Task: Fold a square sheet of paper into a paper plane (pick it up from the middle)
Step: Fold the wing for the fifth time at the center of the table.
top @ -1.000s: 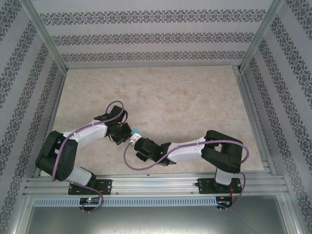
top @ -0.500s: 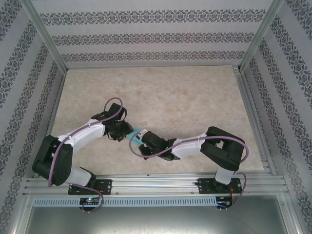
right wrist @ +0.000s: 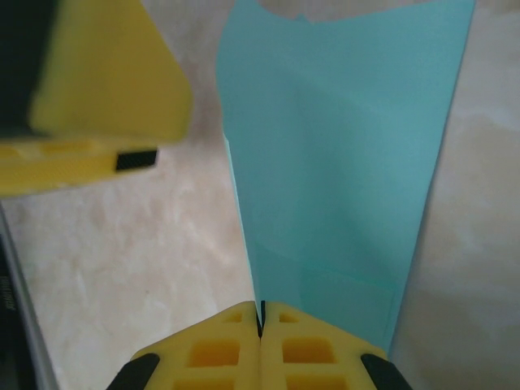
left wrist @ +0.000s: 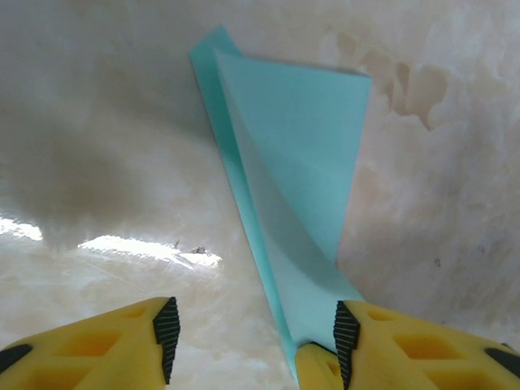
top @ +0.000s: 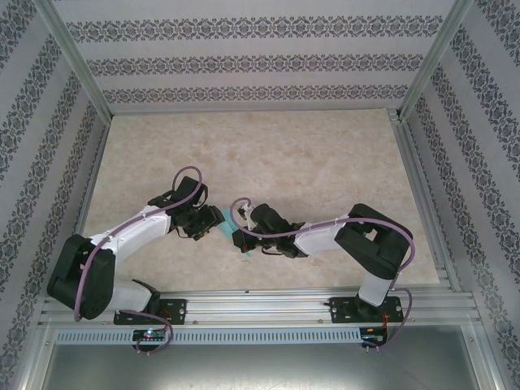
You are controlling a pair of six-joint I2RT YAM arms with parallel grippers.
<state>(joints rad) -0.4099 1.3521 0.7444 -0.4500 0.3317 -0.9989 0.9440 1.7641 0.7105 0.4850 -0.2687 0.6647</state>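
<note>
Left wrist view: the slim, pointed turquoise-cyan paper plane (left wrist: pixel 301 162) runs away from the camera. Its narrow end is clear of the black pads (left wrist: pixel 345 337) of my left pincer (left wrist: pixel 256 341), whose jaws stand apart and grip nothing.

Right wrist view, unlike the left: my right pincer (right wrist: pixel 260 323) has its yellow fingers pressed together, clamped on the plane's folded edge. One finger of the left pincer sits just beside the plane.

Top view: both white-and-black arms, left (top: pixel 122 236) and right (top: pixel 341 236), lie low and stretched inward, with their wrists meeting at the plane. I cannot tell whether the plane rests on the beige marbled tabletop (top: pixel 325 154). Around the plane stand patterned wallpaper panels (top: pixel 244 65) in an aluminium frame (top: pixel 77 61).
</note>
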